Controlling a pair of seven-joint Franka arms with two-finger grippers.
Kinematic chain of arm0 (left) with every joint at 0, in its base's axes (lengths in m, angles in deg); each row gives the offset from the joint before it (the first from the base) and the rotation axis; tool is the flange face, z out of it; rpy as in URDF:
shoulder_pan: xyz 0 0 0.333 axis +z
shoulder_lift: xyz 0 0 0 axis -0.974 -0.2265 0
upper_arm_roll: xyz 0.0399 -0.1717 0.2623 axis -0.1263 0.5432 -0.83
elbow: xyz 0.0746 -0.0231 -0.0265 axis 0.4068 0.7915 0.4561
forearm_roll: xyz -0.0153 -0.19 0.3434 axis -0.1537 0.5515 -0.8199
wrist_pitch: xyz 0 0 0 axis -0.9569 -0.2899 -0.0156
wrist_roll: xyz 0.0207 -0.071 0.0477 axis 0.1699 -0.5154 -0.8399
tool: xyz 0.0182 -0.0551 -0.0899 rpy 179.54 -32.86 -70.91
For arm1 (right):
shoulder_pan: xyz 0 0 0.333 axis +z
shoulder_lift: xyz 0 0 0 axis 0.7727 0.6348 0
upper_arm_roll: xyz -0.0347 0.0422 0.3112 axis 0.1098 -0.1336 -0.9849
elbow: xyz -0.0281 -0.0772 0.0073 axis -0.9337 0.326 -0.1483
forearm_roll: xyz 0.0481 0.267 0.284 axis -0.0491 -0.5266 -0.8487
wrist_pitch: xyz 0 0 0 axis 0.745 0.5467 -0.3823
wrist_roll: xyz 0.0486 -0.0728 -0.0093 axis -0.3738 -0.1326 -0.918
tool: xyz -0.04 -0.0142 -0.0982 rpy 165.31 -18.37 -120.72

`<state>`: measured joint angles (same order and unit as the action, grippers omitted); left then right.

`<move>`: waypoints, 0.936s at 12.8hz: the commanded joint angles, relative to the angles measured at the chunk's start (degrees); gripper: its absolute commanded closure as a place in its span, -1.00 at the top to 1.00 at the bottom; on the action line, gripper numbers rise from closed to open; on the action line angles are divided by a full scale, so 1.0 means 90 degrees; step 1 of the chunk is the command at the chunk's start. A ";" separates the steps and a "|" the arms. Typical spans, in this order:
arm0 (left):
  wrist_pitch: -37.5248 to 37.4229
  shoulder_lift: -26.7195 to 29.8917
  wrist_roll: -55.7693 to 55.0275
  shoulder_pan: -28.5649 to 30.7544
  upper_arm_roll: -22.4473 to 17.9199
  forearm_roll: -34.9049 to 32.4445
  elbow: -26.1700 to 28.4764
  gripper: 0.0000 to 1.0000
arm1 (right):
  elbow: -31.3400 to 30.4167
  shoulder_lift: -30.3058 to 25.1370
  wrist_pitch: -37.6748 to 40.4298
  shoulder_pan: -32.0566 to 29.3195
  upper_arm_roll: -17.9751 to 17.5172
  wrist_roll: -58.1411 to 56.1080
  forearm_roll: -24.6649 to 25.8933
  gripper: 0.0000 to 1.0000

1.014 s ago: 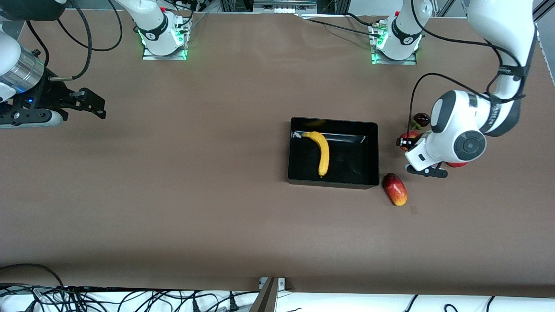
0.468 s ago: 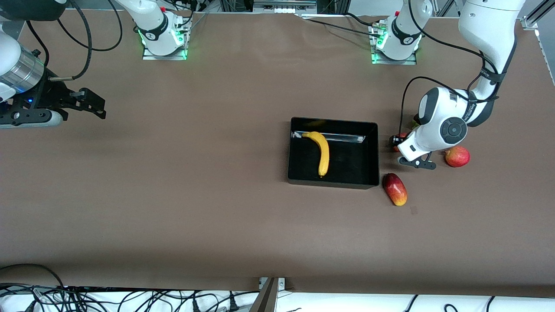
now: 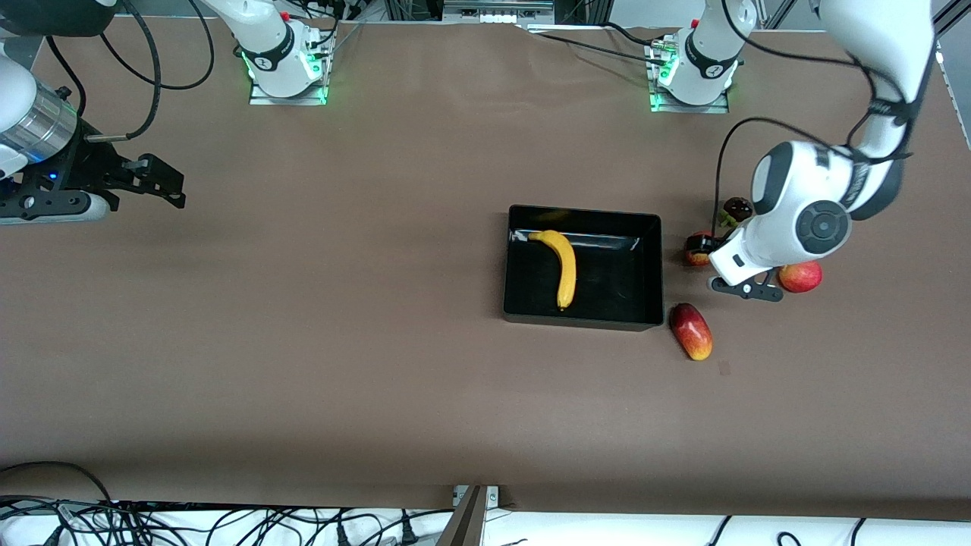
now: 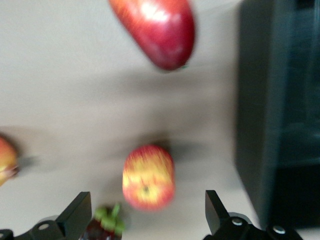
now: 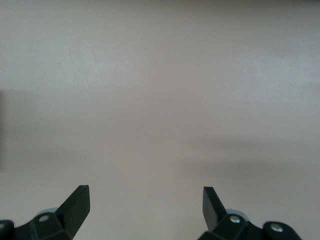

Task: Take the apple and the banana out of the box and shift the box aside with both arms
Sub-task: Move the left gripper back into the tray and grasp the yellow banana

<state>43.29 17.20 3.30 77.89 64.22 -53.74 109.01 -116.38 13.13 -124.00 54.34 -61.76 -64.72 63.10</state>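
A curved yellow banana lies in the glossy black box. The left claw, wide open and empty, hangs over the round apple beside it. The right claw waits, open and empty, over bare brown worktop.

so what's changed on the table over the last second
The left arm set the small apple down beside the box, then swung back up, its tool open over that apple, holding nothing. The other apple, hidden a second ago, now shows. The banana in the box, the long red fruit, the dark fruit and the waiting right tool stayed put.
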 commanded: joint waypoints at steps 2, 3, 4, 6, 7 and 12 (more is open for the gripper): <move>-0.1295 -0.0380 -0.0162 -0.0109 0.0776 0.0167 -0.1961 1.00 | 0.0064 -0.0001 -0.0008 -0.0074 -0.0059 -0.0002 -0.0048 1.00; -0.1276 -0.0458 -0.0191 -0.0157 0.0923 0.0411 -0.2157 1.00 | 0.0064 -0.0001 -0.0008 -0.0074 -0.0059 -0.0002 -0.0048 1.00; -0.1266 -0.0604 -0.0182 -0.0284 0.0982 0.0626 -0.2256 1.00 | 0.0064 -0.0001 -0.0008 -0.0074 -0.0059 -0.0002 -0.0048 1.00; -0.0578 -0.1140 -0.0288 -0.0926 0.0954 0.0599 -0.2422 1.00 | 0.0064 -0.0001 -0.0008 -0.0074 -0.0059 -0.0002 -0.0048 1.00; -0.0031 -0.1374 -0.0666 -0.1094 0.0934 0.0579 -0.2355 1.00 | 0.0064 0.0008 -0.0008 -0.0074 -0.0059 -0.0002 -0.0048 1.00; 0.1104 -0.2069 -0.1295 -0.1261 0.0944 0.0442 -0.1859 1.00 | 0.0064 -0.0001 -0.0008 -0.0074 -0.0059 -0.0002 -0.0048 1.00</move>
<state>51.03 -0.20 -7.24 66.35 72.92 -49.02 90.99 -116.37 13.14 -124.07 54.34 -61.77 -64.72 63.09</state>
